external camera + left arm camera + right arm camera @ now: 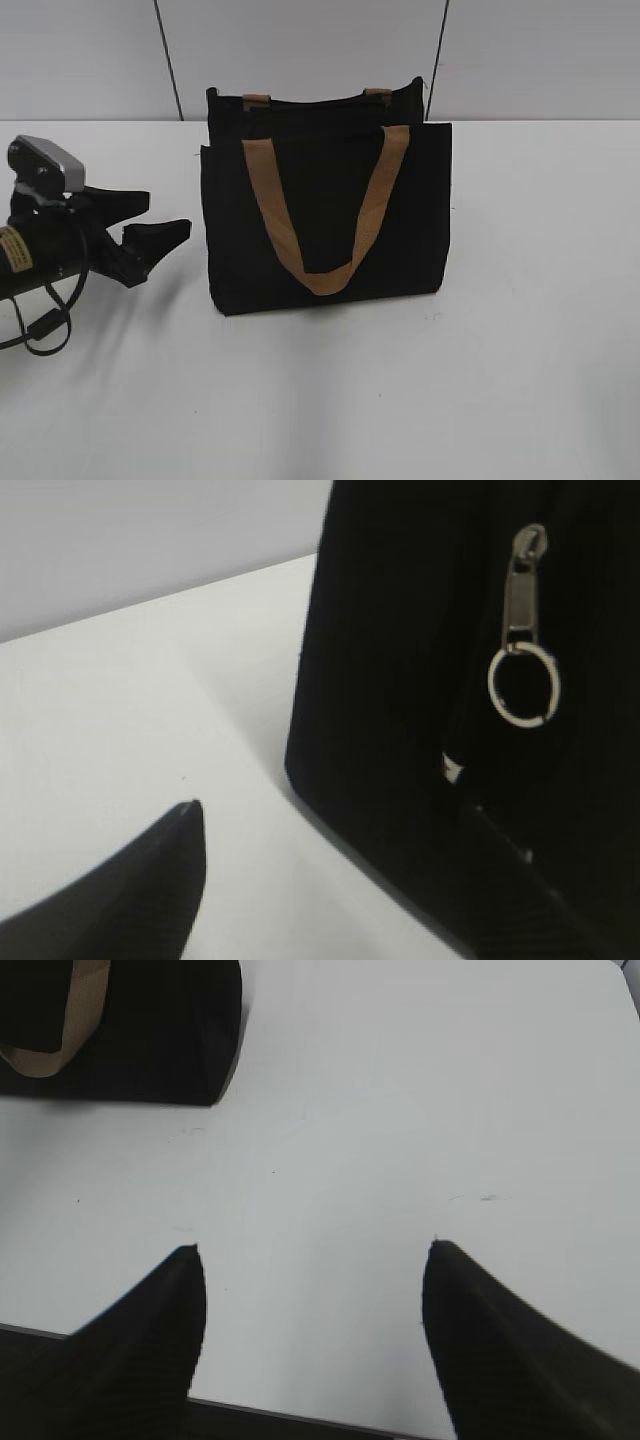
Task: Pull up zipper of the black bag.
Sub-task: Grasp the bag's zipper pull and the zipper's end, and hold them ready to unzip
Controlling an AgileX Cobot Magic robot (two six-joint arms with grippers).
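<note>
The black bag (330, 215) stands upright in the middle of the white table, one tan handle hanging down its front. The zipper (523, 590), a silver slider and pull with a ring, shows only in the left wrist view, on the bag's end panel (400, 680). My left gripper (165, 215) is open and empty, just left of the bag near the table; in its wrist view the gripper (330, 810) has one finger clear at lower left and the other dark against the bag. My right gripper (312, 1250) is open and empty, over bare table apart from the bag's corner (150, 1040).
The white table (500, 350) spreads around the bag. Its front edge (300, 1415) lies right under my right gripper. A grey wall (100, 50) stands behind the table. My left arm's cable (45, 320) hangs at the left.
</note>
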